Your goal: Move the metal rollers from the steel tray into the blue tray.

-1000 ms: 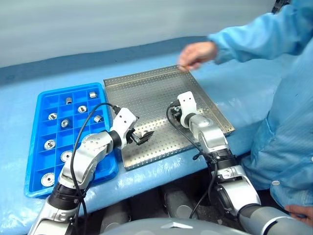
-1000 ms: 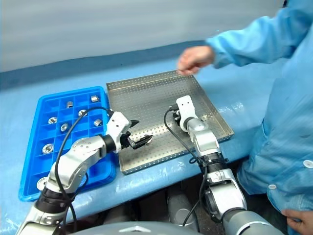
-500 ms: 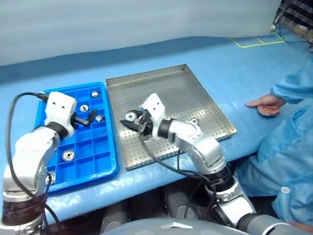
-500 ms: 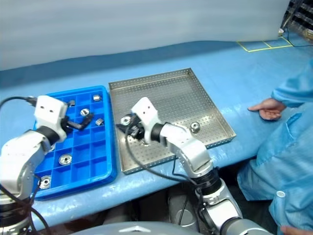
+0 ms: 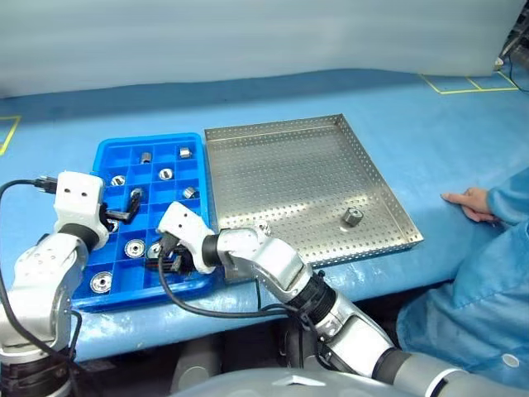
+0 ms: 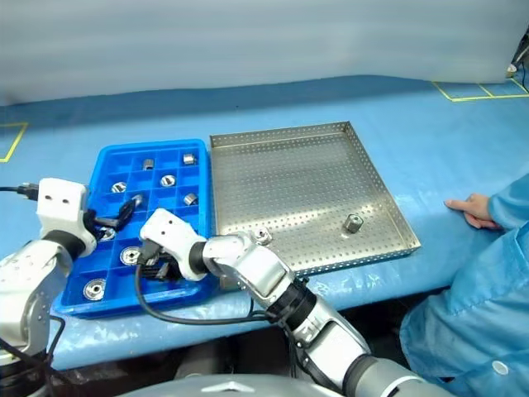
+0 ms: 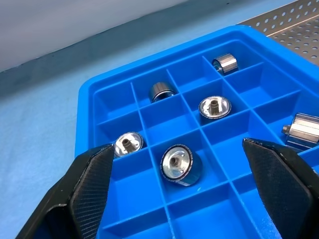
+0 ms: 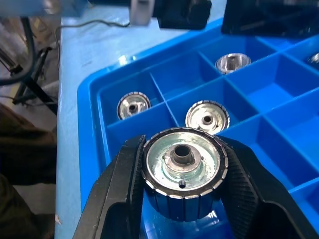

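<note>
The blue tray (image 5: 153,138) lies on the left, with several metal rollers (image 7: 177,164) in its compartments. Beside it on the right is the steel tray (image 5: 289,174), holding one roller (image 5: 352,217) near its right rim and another (image 6: 263,236) near its front left edge. My right gripper (image 8: 183,199) reaches across over the blue tray's front rows and is shut on a roller (image 8: 183,169), held flat face up above a compartment. My left gripper (image 7: 177,149) hovers open over the tray's left side, with nothing between its fingers (image 7: 89,194).
A person's hand (image 5: 467,201) in a light blue sleeve rests on the blue table cover right of the steel tray. Yellow tape marks (image 5: 463,83) run along the far right of the table.
My right gripper swung left from the steel tray to over the blue tray with a roller in it. The left gripper moved left over the blue tray. The person's hand withdrew to the right.
</note>
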You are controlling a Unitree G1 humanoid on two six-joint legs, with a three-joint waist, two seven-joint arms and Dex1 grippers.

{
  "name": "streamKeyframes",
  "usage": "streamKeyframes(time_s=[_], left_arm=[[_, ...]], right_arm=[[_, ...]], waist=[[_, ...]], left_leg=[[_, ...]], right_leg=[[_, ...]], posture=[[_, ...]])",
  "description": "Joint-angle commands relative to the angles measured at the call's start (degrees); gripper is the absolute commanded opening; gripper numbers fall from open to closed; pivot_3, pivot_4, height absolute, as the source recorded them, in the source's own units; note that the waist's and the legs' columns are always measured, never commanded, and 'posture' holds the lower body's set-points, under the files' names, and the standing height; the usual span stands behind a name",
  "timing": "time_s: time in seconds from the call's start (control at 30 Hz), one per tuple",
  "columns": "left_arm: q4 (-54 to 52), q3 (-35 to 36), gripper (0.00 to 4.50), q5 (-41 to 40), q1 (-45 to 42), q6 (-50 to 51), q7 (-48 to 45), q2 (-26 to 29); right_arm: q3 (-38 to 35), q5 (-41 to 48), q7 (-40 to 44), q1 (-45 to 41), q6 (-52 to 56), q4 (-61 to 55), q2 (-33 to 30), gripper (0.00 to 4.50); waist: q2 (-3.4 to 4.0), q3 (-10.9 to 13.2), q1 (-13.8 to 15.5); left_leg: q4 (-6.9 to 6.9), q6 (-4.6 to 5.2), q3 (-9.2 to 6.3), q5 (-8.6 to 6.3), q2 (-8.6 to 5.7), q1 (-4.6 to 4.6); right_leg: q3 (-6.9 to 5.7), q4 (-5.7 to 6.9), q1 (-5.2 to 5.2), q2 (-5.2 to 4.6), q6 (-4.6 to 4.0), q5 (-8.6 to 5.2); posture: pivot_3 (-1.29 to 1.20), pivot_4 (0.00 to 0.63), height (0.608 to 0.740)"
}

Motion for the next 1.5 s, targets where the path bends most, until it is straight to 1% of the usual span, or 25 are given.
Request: streamKeyframes(time_s=[0.03, 0.1, 0.17, 0.27, 0.37, 0.43, 0.53, 0.63, 0.73, 0.8, 0.87, 1.03, 1.13, 1.27, 1.4, 1.5], left_arm=[[-2.9, 2.06, 4.5, -0.19, 0.27, 0.01, 0.34, 0.18], [-2.77, 1.87, 4.5, -0.1, 0.24, 0.04, 0.39, 0.12], [-2.62, 1.45, 4.5, -0.2, 0.0, -0.01, 0.25, 0.03], [-2.05, 0.55, 4.5, -0.23, -0.79, -0.04, 0.2, -0.09], [-1.34, -0.48, 4.5, -0.58, -1.82, -0.06, 0.04, -0.57], [-0.99, -1.38, 4.5, -1.32, -2.5, -0.21, -0.51, -1.14], [-2.11, -4.72, 4.5, -2.99, -1.97, -1.72, -3.55, -1.41], [-2.39, -7.84, 4.5, -3.24, -0.81, -4.41, -5.53, -1.55], [-0.83, -9.39, 4.5, -3.11, -0.54, -5.99, -5.55, -2.42], [0.14, -10.25, 4.5, -2.95, -0.6, -6.89, -5.79, -2.67], [1.22, -10.88, 4.5, -2.8, -1.13, -7.5, -5.83, -2.84], [3.94, -11.03, 4.5, -2.14, -3.04, -7.33, -4.2, -3.3], [3.58, -10.87, 4.5, -2.07, -2.95, -6.96, -4.03, -2.89], [2.7, -10.35, 4.5, -2.23, -2.17, -6.44, -3.82, -2.44], [2.12, -9.94, 4.5, -2.19, -1.46, -6.13, -3.38, -2.27], [1.89, -10.22, 4.5, -2.14, -1.21, -6.16, -3.1, -2.49]], right_arm=[[-1.07, 0.49, 0.78, -0.08, -0.65, -0.64, 1.43, 1.76], [-0.88, 0.8, 1.49, -0.02, 0.05, -0.42, 1.37, 1.76], [-0.7, 0.81, 1.77, 0.33, 0.33, -0.3, 1.25, 2.49], [-1.4, 0.09, 1.33, 1.19, -3.03, -2.05, 0.97, 3.33], [-4.35, -0.98, -1.12, 1.22, -5.46, -4.96, 0.37, 3.33], [-5.99, -2.66, -2.29, 0.67, -6.18, -7.94, -2.26, 3.33], [-9.66, -5.42, -3.63, 1.22, -4.17, -15.33, -9.93, 3.33], [-12.42, -6.48, -3.72, 4.1, 0.06, -22.61, -17.89, 3.33], [-14.95, -6.83, -4.27, 7.75, 4.55, -28.07, -23.69, 3.33], [-17.13, -4.4, -4.15, 9.94, 7.65, -29.96, -24.11, 3.33], [-17.79, -3.33, -4.3, 11.37, 9.27, -29.9, -23.5, 3.33], [-20.49, -0.29, -5.95, 13.02, 10.59, -25.35, -18.46, 3.33], [-20.22, -1.59, -7.62, 13.2, 8.52, -20.67, -17.36, 3.33], [-19.26, -3.36, -8.69, 13.85, 4.45, -15.55, -17.38, 3.33], [-19.03, -4.24, -8.75, 13.93, 2.62, -13.82, -17.93, 3.33], [-17.68, -5.34, -8.29, 14.04, 2.03, -12.87, -18.77, 3.33]], waist=[[-0.01, -0.01, 0.58], [-0.01, -0.01, 0.81], [-0.01, -0.01, 0.85], [-0.01, -0.01, 0.87], [0.0, 0.0, 0.85], [-0.01, -0.01, 0.89], [-0.01, -0.01, 1.07], [-0.02, -0.02, 0.92], [-0.02, -0.01, 0.55], [-0.01, -0.01, 0.04], [0.01, -0.01, -0.42], [0.0, -0.01, -1.05], [0.0, -0.01, -1.09], [-0.01, -0.02, -0.91], [-0.01, -0.02, -0.82], [0.0, -0.01, -0.79]], left_leg=[[0.0, -0.02, -0.03, 0.01, 0.0, 0.0], [0.01, -0.05, -0.1, 0.03, 0.01, 0.01], [0.03, -0.07, -0.14, 0.04, 0.0, 0.03], [0.02, -0.1, -0.2, 0.06, -0.03, 0.03], [0.0, -0.15, -0.31, 0.07, -0.05, 0.02], [0.01, -0.2, -0.34, 0.1, -0.05, 0.01], [0.04, -0.21, -0.42, 0.11, -0.11, 0.01], [0.02, -0.2, -0.42, 0.1, -0.24, 0.0], [-0.11, -0.21, -0.39, 0.1, -0.24, 0.01], [-0.16, -0.21, -0.38, 0.1, -0.17, 0.02], [-0.17, -0.2, -0.33, 0.1, -0.07, 0.06], [-0.07, -0.23, -0.33, 0.13, 0.03, 0.13], [0.0, -0.25, -0.32, 0.14, 0.01, 0.12], [0.02, -0.24, -0.33, 0.14, -0.16, 0.07], [-0.01, -0.24, -0.32, 0.13, -0.17, 0.07], [-0.03, -0.24, -0.32, 0.13, -0.14, 0.08]], right_leg=[[-0.05, 0.0, 0.01, 0.0, -0.01, -0.01], [-0.12, 0.0, 0.06, 0.0, -0.05, -0.03], [-0.19, 0.0, 0.1, 0.01, -0.09, -0.05], [-0.32, 0.0, 0.12, 0.03, -0.14, -0.08], [-0.44, 0.01, 0.14, 0.05, -0.2, -0.12], [-0.45, 0.02, 0.13, 0.05, -0.2, -0.11], [-0.48, 0.0, 0.22, 0.01, -0.19, -0.11], [-0.46, -0.04, 0.24, -0.07, -0.2, -0.12], [-0.51, -0.01, 0.16, -0.03, -0.32, -0.19], [-0.52, 0.03, 0.12, 0.07, -0.4, -0.24], [-0.54, 0.09, 0.12, 0.21, -0.49, -0.29], [-0.55, 0.12, 0.22, 0.39, -0.49, -0.33], [-0.48, 0.1, 0.24, 0.35, -0.49, -0.33], [-0.39, 0.01, 0.24, 0.14, -0.51, -0.28], [-0.39, 0.0, 0.23, 0.14, -0.3, -0.14], [-0.42, 0.02, 0.22, 0.17, -0.31, -0.13]], posture=[[0.01, 0.15, 0.74], [0.01, 0.15, 0.74], [0.0, 0.15, 0.74], [-0.01, 0.15, 0.74], [-0.02, 0.15, 0.74], [-0.03, 0.15, 0.74], [-0.05, 0.15, 0.74], [-0.07, 0.15, 0.74], [-0.1, 0.15, 0.74], [-0.11, 0.15, 0.74], [-0.13, 0.15, 0.74], [-0.13, 0.15, 0.74], [-0.12, 0.15, 0.74], [-0.1, 0.15, 0.74], [-0.09, 0.15, 0.74], [-0.09, 0.15, 0.74]])
